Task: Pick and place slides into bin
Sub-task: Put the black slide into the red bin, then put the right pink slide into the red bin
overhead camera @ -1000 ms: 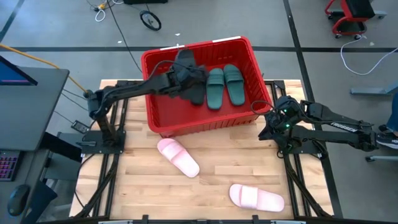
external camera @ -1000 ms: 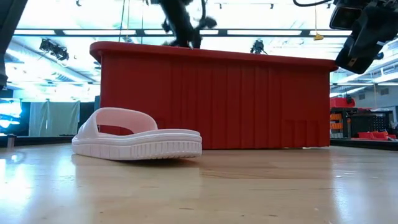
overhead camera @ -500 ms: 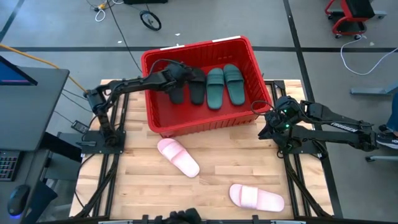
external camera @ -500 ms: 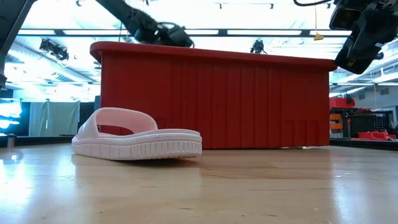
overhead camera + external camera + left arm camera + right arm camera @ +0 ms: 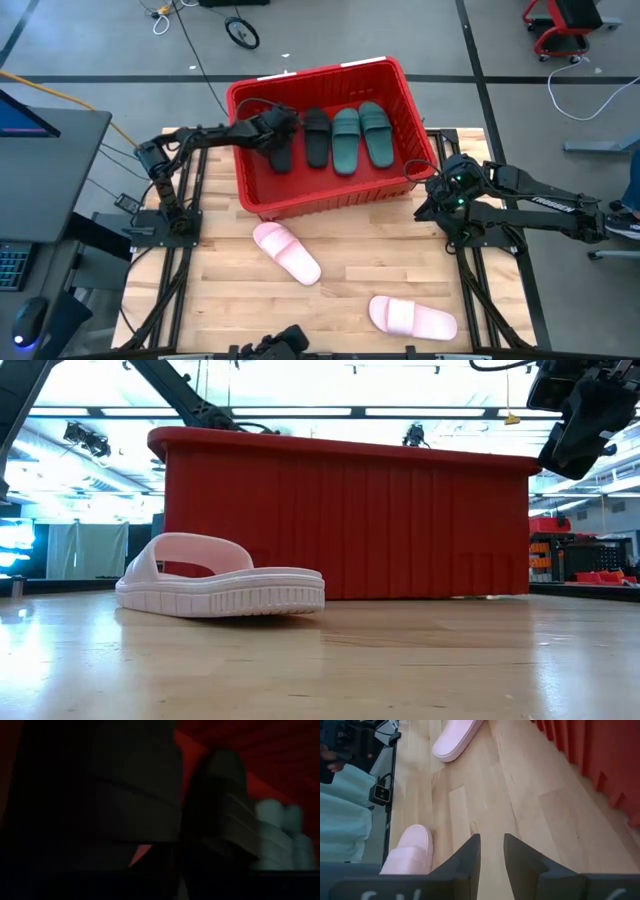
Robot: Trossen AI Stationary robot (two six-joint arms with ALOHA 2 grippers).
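The red bin stands at the table's far middle and also shows in the low view. In it lie two black slides and two dark green slides, side by side on the floor. My left gripper is down inside the bin at the far end of the left black slide. Two pale pink slides lie sole-down on the table. My right gripper hovers by the bin's near right corner, shut to a narrow slit and empty.
The near half of the wooden table is bare apart from the pink slides. The nearer-left pink slide lies just in front of the bin's near wall. A person in pale clothing is beyond the table's edge.
My left gripper has gone down into the bin and toward the table's left with a black slide. That slide was held above the rim and now lies on the bin floor, beside the other black slide.
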